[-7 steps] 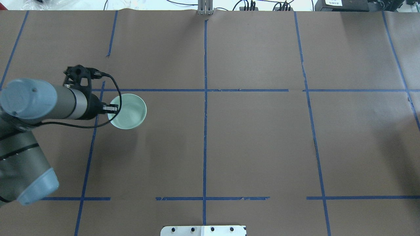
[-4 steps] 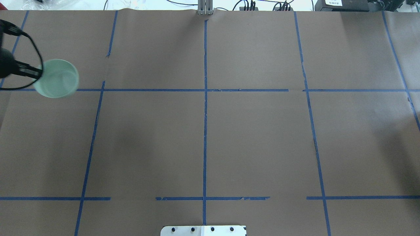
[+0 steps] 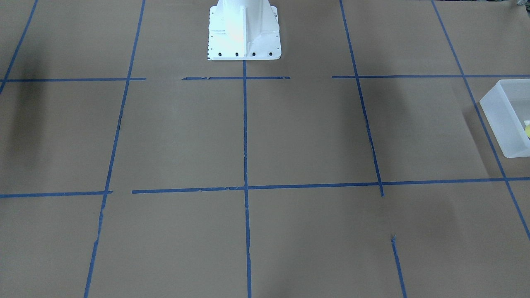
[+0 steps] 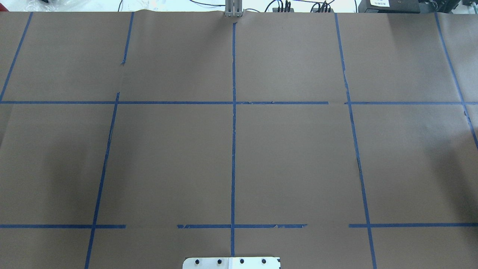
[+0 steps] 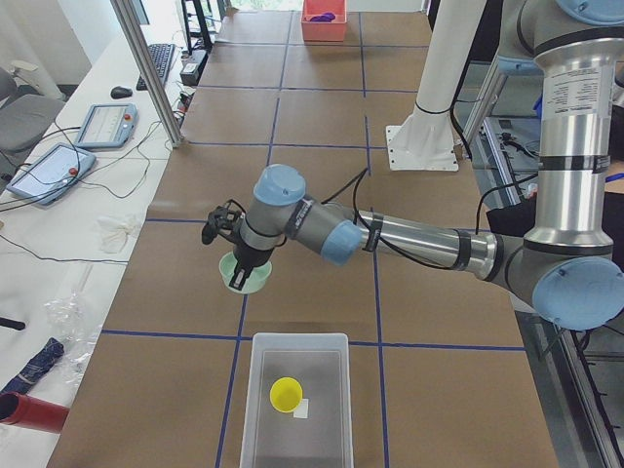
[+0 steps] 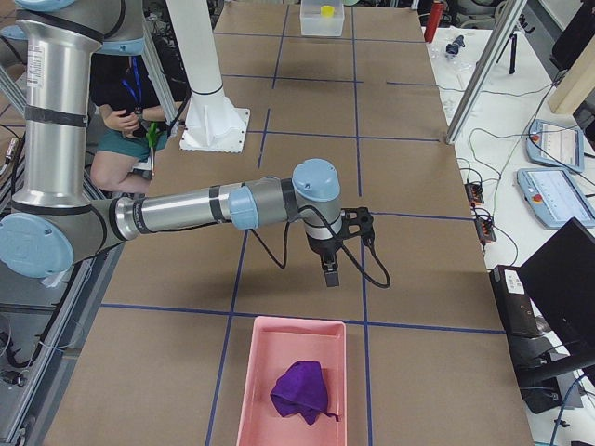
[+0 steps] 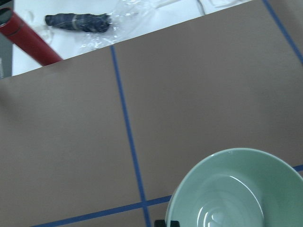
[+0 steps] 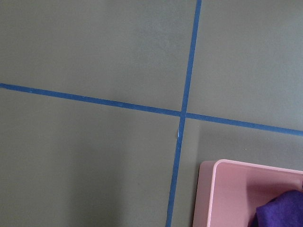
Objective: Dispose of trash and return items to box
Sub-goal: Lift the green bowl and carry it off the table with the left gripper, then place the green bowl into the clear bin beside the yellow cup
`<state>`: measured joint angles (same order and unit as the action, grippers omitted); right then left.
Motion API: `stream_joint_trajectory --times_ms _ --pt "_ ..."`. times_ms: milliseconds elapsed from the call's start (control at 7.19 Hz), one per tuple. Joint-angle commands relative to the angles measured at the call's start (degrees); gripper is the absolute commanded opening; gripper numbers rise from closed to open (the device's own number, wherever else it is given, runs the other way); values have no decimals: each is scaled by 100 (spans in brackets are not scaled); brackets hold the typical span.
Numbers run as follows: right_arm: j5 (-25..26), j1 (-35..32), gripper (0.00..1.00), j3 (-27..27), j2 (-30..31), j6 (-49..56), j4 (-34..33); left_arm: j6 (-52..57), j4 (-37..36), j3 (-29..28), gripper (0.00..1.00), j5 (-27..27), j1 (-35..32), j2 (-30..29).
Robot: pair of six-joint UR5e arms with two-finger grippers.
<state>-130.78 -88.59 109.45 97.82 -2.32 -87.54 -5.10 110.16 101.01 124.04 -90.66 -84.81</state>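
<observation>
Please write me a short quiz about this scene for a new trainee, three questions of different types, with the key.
1. True or false: a purple cloth lies in the pink tray.
2. What colour is the cup inside the translucent box?
3. The green bowl is: A) at the left gripper; B) in the pink tray; C) in the box.
Key: 1 true; 2 yellow; 3 A.

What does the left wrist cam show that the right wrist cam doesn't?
Left wrist only: a green bowl close under the camera, plus a red cylinder and a dark bundle beyond the paper's edge. Right wrist only: a pink bin corner with purple cloth inside. Both: brown paper crossed by blue tape.
</observation>
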Motion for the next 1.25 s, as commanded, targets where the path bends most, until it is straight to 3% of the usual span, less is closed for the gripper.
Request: stream_joint_trajectory --times_ms 0,139,417,556,834,974,1113 --pt "0 -9 100 -3 0 4 0 1270 57 -415 0 567 -871 874" --pt "0 0 100 -3 0 13 0 1327 327 -459 0 560 -883 1297" --pt "0 0 100 -3 0 13 8 1258 1379 -1360 0 560 -892 1345" --pt "0 0 100 -3 0 13 35 970 1646 -1548 0 560 -883 1258" --pt "0 0 100 -178 0 4 333 538 1614 -1689 0 560 -874 942" --pt "0 0 100 -222 9 -5 412 554 1640 -1803 9 560 -874 819" --pt "0 -9 100 -231 52 -5 430 589 1744 -1770 96 543 -874 826"
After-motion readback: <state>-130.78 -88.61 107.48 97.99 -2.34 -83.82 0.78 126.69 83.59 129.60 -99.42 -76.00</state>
